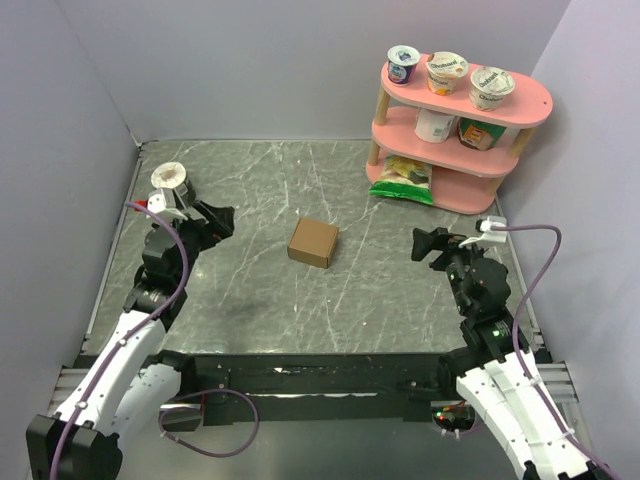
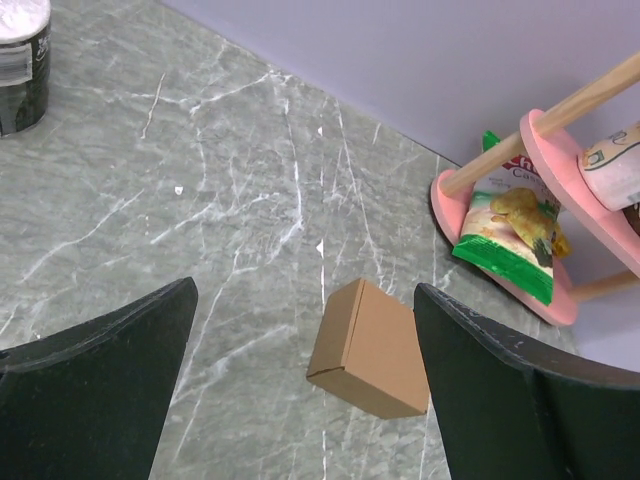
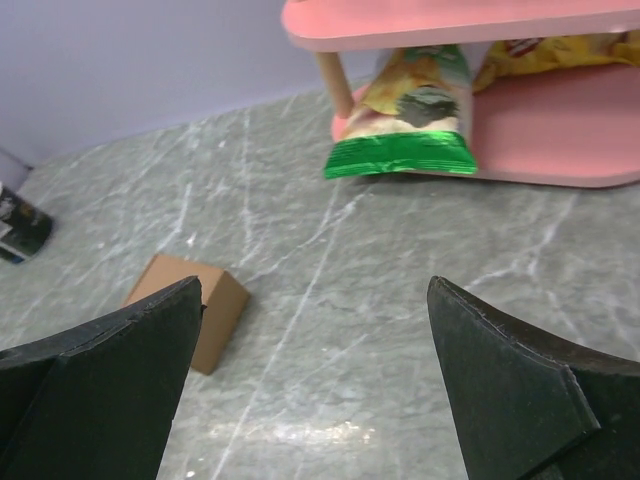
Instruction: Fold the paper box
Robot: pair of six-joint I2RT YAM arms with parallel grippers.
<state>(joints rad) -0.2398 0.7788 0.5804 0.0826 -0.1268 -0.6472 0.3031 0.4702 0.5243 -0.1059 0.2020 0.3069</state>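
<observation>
Box: your paper box [image 1: 313, 242] sits on the grey marbled table [image 1: 380, 300] near the middle, a closed brown cuboid resting flat with its top face shut; nothing touches it; its edges run slightly skewed to the table edge.

Left arm: your left gripper [image 1: 218, 220] hangs over the left side of the table, left of the box and well apart from it; jaws wide apart, nothing between them; in the left wrist view the box [image 2: 370, 350] shows through the gap of the gripper [image 2: 305, 290], closer to the right-hand finger [image 2: 500, 400], not in contact.

Right arm: your right gripper [image 1: 425, 245] is over the right side, facing the box, well apart from it; jaws spread wide, holding nothing; in the right wrist view the gripper [image 3: 315, 285] frames bare table, and the box [image 3: 190, 310] is partly hidden behind the left-hand finger [image 3: 110, 390].

Surroundings: black-and-white tub [image 1: 170, 180] at far left, just beside the left gripper; pink shelf [image 1: 530, 100] at far right; green chips bag [image 1: 403, 175] leaning on its lowest tier; three yogurt cups [image 1: 447, 70] on the top tier; more packets on the middle tier, labels too small to read.
</observation>
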